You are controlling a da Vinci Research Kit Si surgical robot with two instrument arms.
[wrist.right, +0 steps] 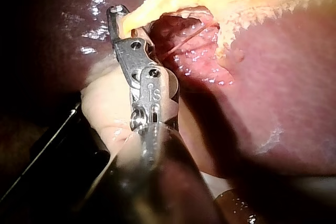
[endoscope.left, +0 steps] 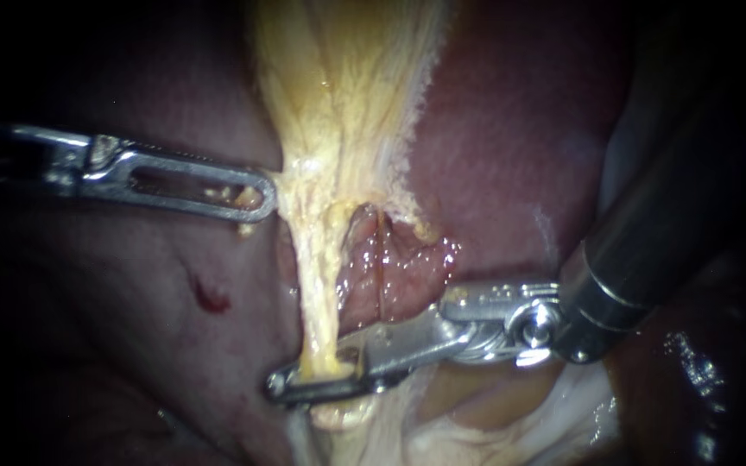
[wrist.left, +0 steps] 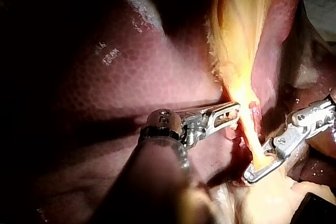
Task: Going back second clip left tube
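Jaws of my right instrument [endoscope.left: 317,380] were closed around the tube [endoscope.left: 317,276] low on its length, one jaw on each side, with the yellow strand filling the slot between them. I could not make out a clip there, since the metal of the jaws hid that spot in all three views. Just beside the upper jaw lay a patch of raw red tissue [endoscope.left: 399,267], wet and glistening, and beyond it the liver [endoscope.left: 511,129] spread smooth and dark. Higher up, where the yellow tissue narrowed into the tube, my left instrument [endoscope.left: 256,200] had its jaws together on the tube's edge and appeared to hold it taut sideways. The two instruments were well apart along the strand. As I judged it, the step in hand was the withdrawal of the right instrument. To do it well, I would first have to open those jaws wide enough to clear the tube on both sides. Then I would draw back along the shaft's own line, toward the side it came in from, with no twist. Any drag could pull on the tube or shift whatever sat on it. The left hold should stay steady, so the strand does not slacken into the retreating jaws. The raw patch should not be brushed.
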